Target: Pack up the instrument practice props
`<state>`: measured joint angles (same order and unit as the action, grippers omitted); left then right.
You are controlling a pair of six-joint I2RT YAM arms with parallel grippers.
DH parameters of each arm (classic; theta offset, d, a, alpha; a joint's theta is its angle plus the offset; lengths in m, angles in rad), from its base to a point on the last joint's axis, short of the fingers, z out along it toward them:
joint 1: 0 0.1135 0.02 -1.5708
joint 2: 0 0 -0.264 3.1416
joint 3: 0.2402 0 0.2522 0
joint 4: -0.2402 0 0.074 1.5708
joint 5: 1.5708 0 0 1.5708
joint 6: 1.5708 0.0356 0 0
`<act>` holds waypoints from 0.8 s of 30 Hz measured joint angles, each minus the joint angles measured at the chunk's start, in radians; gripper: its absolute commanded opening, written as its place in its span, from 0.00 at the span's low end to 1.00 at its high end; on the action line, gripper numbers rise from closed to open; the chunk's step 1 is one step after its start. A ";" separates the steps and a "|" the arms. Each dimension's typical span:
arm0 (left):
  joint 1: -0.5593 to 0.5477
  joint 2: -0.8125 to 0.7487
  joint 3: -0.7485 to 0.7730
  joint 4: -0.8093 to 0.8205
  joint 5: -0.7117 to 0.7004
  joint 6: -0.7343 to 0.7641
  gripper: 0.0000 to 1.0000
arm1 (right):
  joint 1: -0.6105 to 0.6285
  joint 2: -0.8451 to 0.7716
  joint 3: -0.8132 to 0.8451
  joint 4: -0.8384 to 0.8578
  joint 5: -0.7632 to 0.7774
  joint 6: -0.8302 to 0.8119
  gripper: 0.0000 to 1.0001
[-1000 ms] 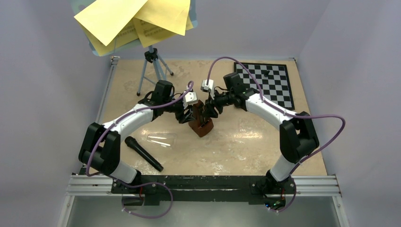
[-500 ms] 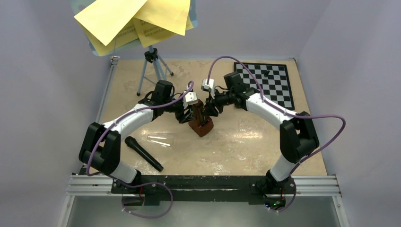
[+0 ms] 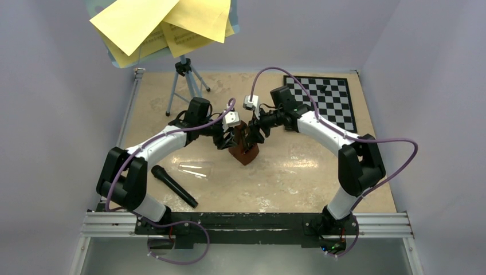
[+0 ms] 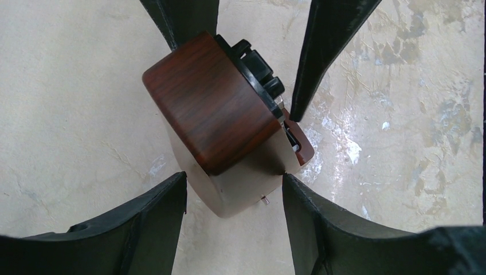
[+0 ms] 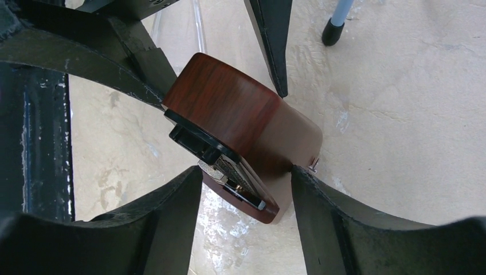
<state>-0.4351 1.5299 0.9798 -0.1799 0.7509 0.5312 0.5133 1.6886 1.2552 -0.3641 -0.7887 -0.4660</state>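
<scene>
The brown metronome (image 3: 244,150) stands mid-table, with both grippers meeting over it. My left gripper (image 3: 231,138) is part open at its sides; in the left wrist view the metronome (image 4: 218,109) fills the gap at my left gripper (image 4: 234,179), and both tips touch it. From the other side my right gripper (image 3: 253,133) straddles it, open. In the right wrist view the metronome (image 5: 229,112) sits between the tips of my right gripper (image 5: 246,171), its black front face toward the left finger. The light-blue music stand (image 3: 184,80) rises at the back left, with yellow sheet-music pages (image 3: 155,20) on its tray.
A black microphone (image 3: 173,185) lies near the left arm's base, beside a clear plastic piece (image 3: 196,169). The chessboard (image 3: 324,100) lies at the back right. One foot of the stand (image 5: 332,32) shows in the right wrist view. Grey walls enclose the table.
My right gripper's jaws have spread a little around the metronome. The left gripper, both arms and the metronome stay where they were.
</scene>
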 measured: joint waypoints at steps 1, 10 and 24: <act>0.000 0.000 0.000 0.000 0.000 0.000 0.66 | 0.000 0.005 0.007 -0.008 -0.004 -0.002 0.66; 0.000 0.003 0.005 -0.004 -0.015 0.003 0.81 | 0.003 0.006 0.013 -0.035 -0.018 -0.005 0.99; 0.211 -0.245 0.068 -0.471 -0.003 0.336 0.96 | -0.140 -0.285 -0.025 -0.068 0.011 0.023 0.99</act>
<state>-0.2237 1.2846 1.0473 -0.6510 0.7483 0.8677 0.3737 1.4033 1.2304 -0.4316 -0.7780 -0.4435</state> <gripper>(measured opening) 0.980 0.986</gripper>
